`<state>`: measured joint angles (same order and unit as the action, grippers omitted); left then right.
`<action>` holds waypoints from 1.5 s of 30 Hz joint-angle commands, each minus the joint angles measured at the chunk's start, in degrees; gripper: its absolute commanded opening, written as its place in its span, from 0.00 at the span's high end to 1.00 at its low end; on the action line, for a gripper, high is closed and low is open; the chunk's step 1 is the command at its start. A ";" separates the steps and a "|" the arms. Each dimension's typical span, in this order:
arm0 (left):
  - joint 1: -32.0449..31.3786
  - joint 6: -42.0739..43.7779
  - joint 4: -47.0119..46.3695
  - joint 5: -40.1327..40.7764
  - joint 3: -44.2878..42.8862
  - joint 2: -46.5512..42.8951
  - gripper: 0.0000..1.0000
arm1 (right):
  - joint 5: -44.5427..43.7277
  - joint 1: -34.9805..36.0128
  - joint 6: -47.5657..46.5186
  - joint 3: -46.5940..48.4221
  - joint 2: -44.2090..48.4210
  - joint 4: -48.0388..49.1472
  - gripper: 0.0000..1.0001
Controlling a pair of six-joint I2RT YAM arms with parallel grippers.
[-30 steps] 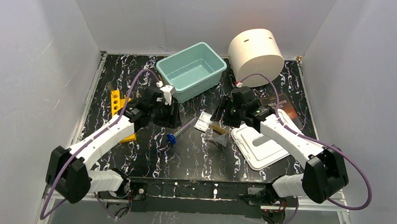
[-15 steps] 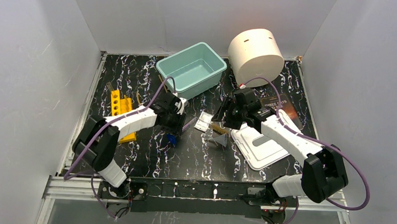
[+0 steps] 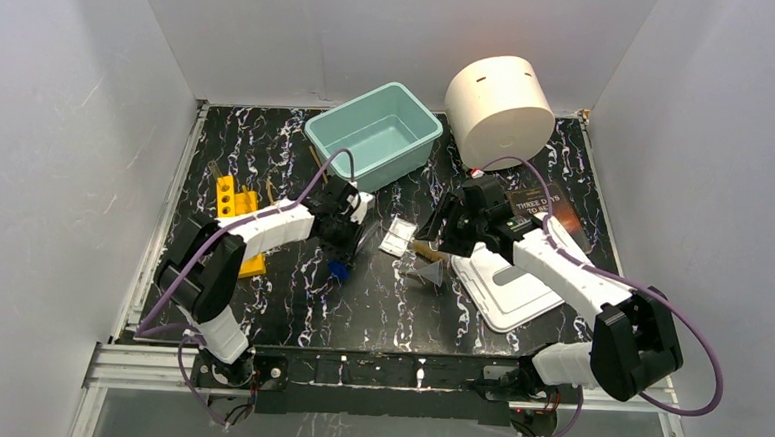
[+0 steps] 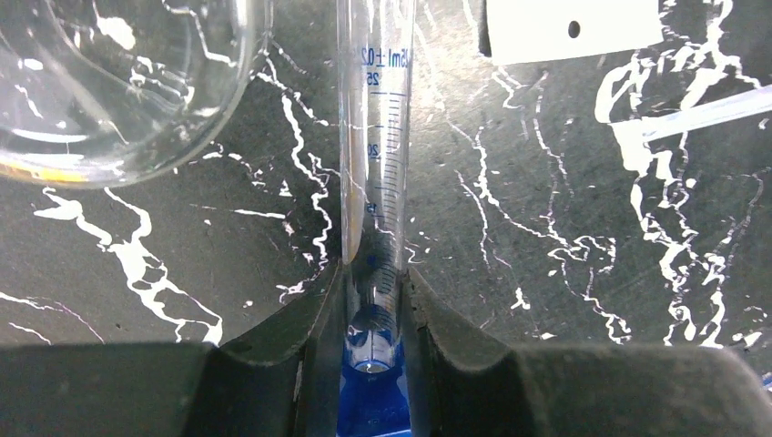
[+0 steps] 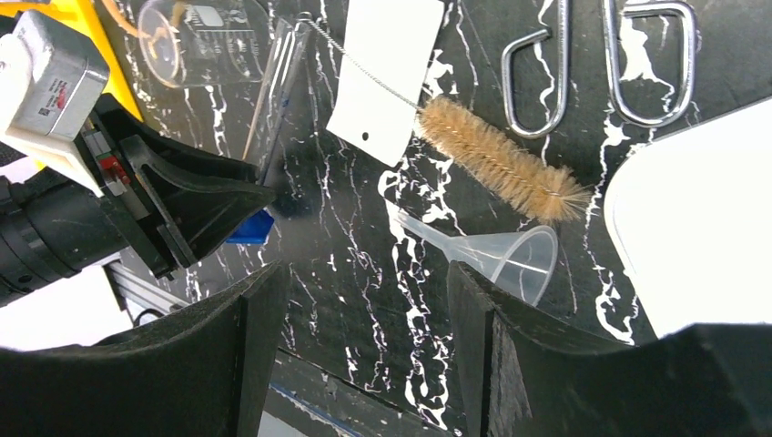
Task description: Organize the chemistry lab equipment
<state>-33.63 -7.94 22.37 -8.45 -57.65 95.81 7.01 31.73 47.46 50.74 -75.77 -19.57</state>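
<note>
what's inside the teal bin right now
Nothing shows inside the teal bin: its visible floor is bare. Its near wall covers a strip of floor at the front, which cannot be seen.

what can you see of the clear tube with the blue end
The clear tube is a slim see-through graduated cylinder, glass or plastic, with printed scale marks up to 25 and a blue end. It lies flat on the black marbled table. The left hand is shut on it just above the blue end, one finger on each side.
</note>
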 commanded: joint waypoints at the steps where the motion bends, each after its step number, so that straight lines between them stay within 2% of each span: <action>1: -0.31 2.71 3.25 -3.42 -3.65 -1.37 0.98 | 2.50 -0.35 -0.55 0.31 2.40 3.86 0.28; 12: -0.25 1.54 3.75 -6.13 -5.03 -11.10 1.00 | 7.29 -0.35 -3.17 3.37 2.91 9.56 0.27; 16: -0.21 -1.35 3.20 -7.32 -8.10 -14.16 1.00 | 12.02 -0.35 -3.07 6.23 1.53 12.94 0.26; 21: -0.07 -3.13 3.07 -8.07 -12.53 -15.20 1.00 | 13.61 -0.44 -1.87 12.39 -1.56 15.43 0.22; 24: -0.04 -3.06 3.17 -10.28 -14.05 -15.53 1.00 | 14.92 -0.55 -1.52 17.53 -4.78 15.17 0.20; 29: 0.04 -2.60 3.19 -10.99 -15.55 -16.43 1.00 | 14.65 -1.41 1.44 25.48 -11.04 8.73 0.21; 35: 0.81 -1.83 3.36 -10.24 -17.35 -16.33 1.00 | 16.73 -2.06 2.10 31.89 -17.22 3.52 0.28; 45: 2.41 -1.46 3.55 -7.68 -22.47 -12.28 1.00 | 21.62 -2.04 4.00 35.30 -21.80 7.86 0.48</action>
<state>-32.25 -10.04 26.39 -17.12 -75.90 82.89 26.15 29.69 50.68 83.20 -97.06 -14.35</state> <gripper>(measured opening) 0.233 0.563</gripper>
